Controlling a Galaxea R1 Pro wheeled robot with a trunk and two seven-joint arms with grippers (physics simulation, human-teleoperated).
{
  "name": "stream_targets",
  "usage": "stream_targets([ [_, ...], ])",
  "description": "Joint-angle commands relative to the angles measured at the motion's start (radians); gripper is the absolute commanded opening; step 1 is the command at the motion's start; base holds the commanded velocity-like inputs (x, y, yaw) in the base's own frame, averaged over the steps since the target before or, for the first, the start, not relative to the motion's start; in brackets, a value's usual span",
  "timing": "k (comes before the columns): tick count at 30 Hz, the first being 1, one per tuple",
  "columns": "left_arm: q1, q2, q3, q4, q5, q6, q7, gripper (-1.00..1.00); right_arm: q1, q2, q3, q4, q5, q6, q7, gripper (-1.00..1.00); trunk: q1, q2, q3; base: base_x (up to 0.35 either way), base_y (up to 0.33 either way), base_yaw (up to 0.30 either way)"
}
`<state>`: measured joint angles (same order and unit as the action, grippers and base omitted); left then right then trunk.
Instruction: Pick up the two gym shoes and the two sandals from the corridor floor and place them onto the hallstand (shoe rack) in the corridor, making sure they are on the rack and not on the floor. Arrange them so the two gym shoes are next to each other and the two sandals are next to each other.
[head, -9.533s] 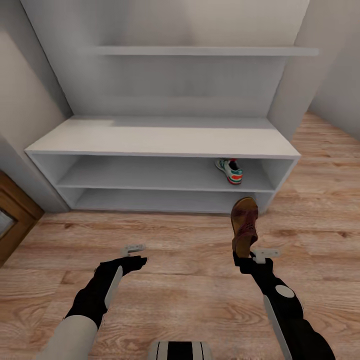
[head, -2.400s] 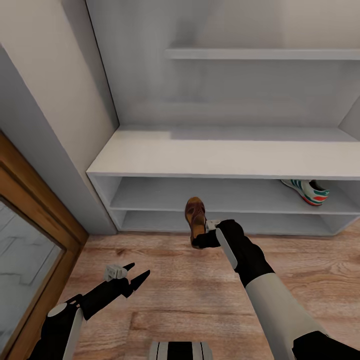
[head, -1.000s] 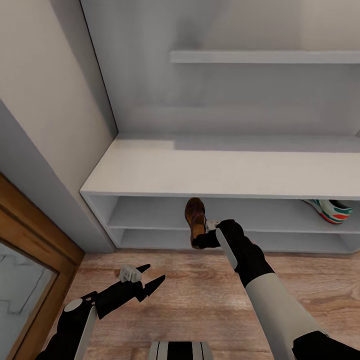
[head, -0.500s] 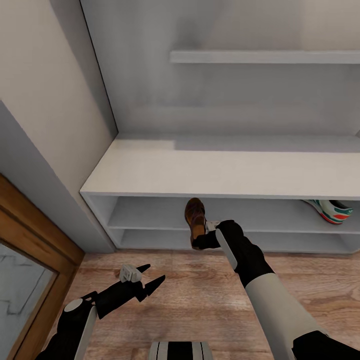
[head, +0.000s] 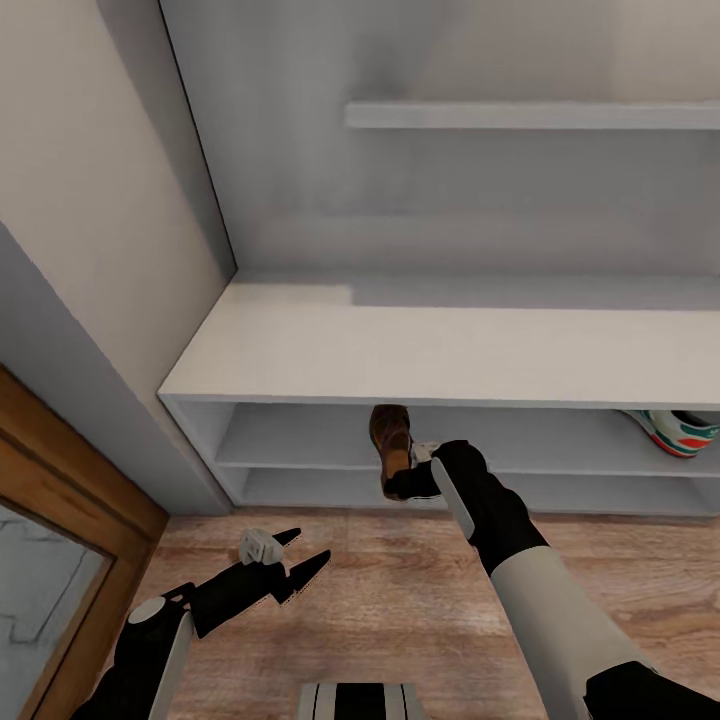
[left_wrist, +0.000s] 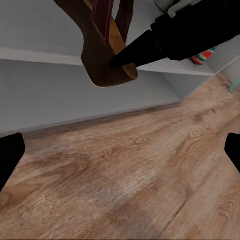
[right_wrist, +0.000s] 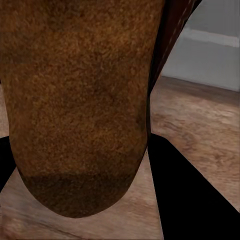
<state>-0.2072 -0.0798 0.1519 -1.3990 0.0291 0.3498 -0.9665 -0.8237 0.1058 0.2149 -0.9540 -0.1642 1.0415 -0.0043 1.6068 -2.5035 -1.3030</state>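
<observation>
Pincer on my right arm (head: 398, 487) is clamped on the heel of one sandal (head: 391, 440); since a second ago the view has crept toward the hallstand (head: 300, 352), whose top edge now hides the toe, so the shelf is close; its long axis runs toe-first into the upper opening; one gym shoe (head: 680, 430) sits far right; my left pincer (head: 300, 560) hangs open above the corridor floor (head: 400, 600).

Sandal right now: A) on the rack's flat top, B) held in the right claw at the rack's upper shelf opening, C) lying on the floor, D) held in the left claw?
B: the right claw grips the sandal by its heel, toe toward the upper opening of the rack; the left claw is open above the floor.
</observation>
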Motion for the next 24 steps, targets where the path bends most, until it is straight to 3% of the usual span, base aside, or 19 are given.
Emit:
stream_targets([
  [1, 0.000, 0.000, 0.000, 0.000, 0.000, 0.000, 0.000, 1.00, 0.000, 0.000, 0.000, 0.000, -0.003, 0.000, -0.002, -1.00, 0.000, 0.000, 0.000, 0.267, 0.133, 0.000],
  [8, 0.000, 0.000, 0.000, 0.000, 0.000, 0.000, 0.000, 1.00, 0.000, 0.000, 0.000, -0.001, -0.003, -0.001, -0.002, -1.00, 0.000, 0.000, 0.000, 0.184, 0.087, 0.000],
  [24, 0.000, 0.000, 0.000, 0.000, -0.001, 0.000, 0.000, 1.00, 0.000, 0.000, 0.000, -0.002, -0.003, 0.000, -0.002, -1.00, 0.000, 0.000, 0.000, 0.039, 0.005, 0.000],
])
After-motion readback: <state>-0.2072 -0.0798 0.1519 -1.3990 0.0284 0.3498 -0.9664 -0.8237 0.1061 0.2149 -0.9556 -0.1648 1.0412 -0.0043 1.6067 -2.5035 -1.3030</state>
